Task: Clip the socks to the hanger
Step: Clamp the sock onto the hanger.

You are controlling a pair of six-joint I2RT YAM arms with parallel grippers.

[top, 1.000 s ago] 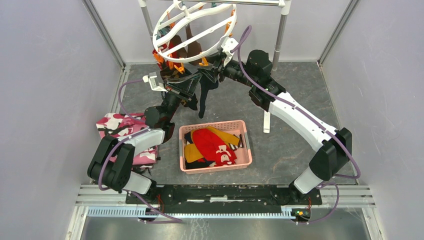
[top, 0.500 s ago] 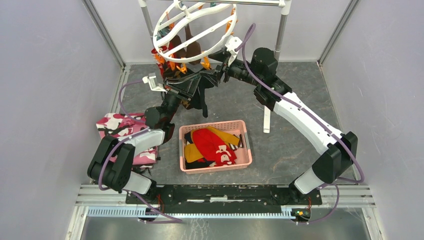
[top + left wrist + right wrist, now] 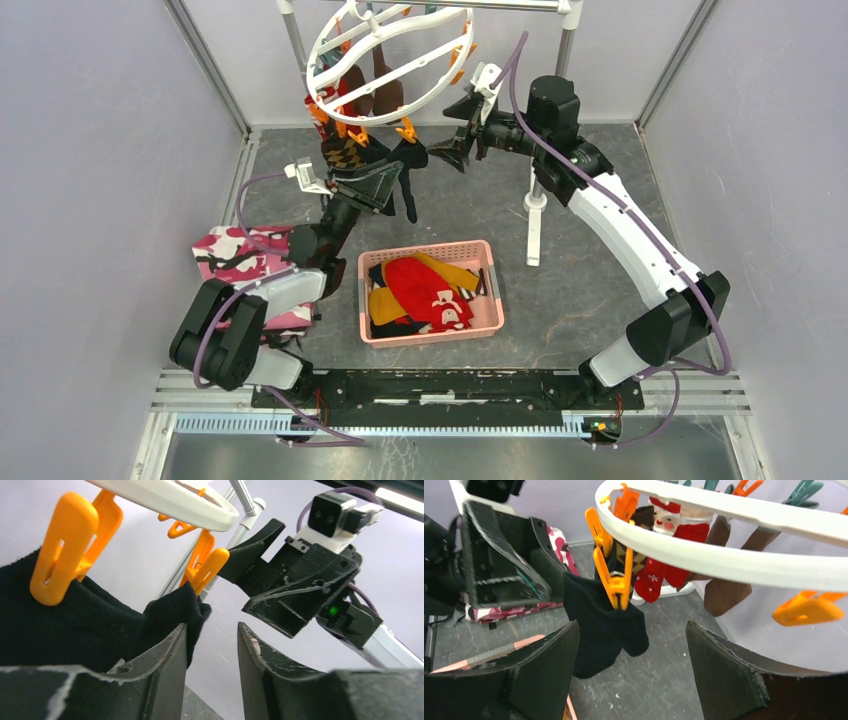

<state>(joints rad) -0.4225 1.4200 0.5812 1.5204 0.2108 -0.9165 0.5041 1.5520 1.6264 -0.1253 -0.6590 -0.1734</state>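
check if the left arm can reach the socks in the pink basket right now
Probably yes. The left hand is open and holds nothing, up beside the clipped black sock. The basket sits open-topped below it, near the arm's base, with nothing over the socks inside.

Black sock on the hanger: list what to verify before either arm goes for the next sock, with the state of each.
1. Black sock pinched by an orange clip on the hanger: ok.
2. Left gripper open, nothing between its jaws: ok.
3. Left gripper clear of the black sock: cannot tell; the sock's edge sits right beside one finger.
4. Right gripper open and empty: ok.
5. Spare orange clip free: ok.
6. Socks waiting in the pink basket: ok.
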